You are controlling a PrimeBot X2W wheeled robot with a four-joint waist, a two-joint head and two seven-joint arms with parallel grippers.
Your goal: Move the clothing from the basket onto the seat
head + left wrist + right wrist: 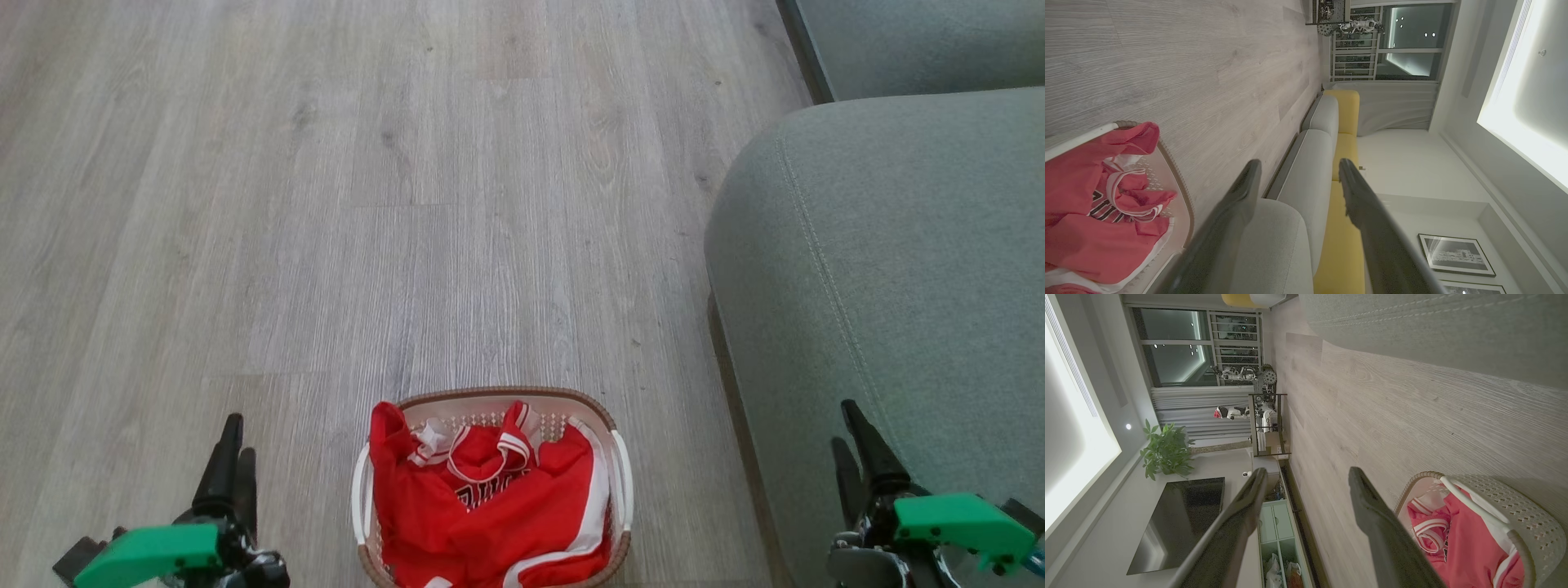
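The basket point(506, 394), cream with a brown rim, stands on the floor at the bottom centre of the head view. The clothing point(490, 510) fills it: bright red garments with white trim and dark lettering. The grey-green seat point(898, 269) lies to the basket's right. My left gripper point(238, 441) hovers open left of the basket, nothing between its fingers. My right gripper point(843, 425) stands open over the seat's near edge, also empty. In the left wrist view the left gripper point(1300, 163) is spread wide, clothing point(1094, 228) and basket point(1177, 188) to its left. The right gripper point(1308, 471) is likewise spread, basket point(1515, 506) at lower right.
Pale wood floor point(367, 204) stretches ahead and to the left of the basket. A second sofa cushion point(922, 41) sits at the top right. The sofa has a yellow backrest point(1345, 155). A low cabinet point(1276, 522), a plant point(1165, 451) and a shelf point(1267, 424) line the far wall.
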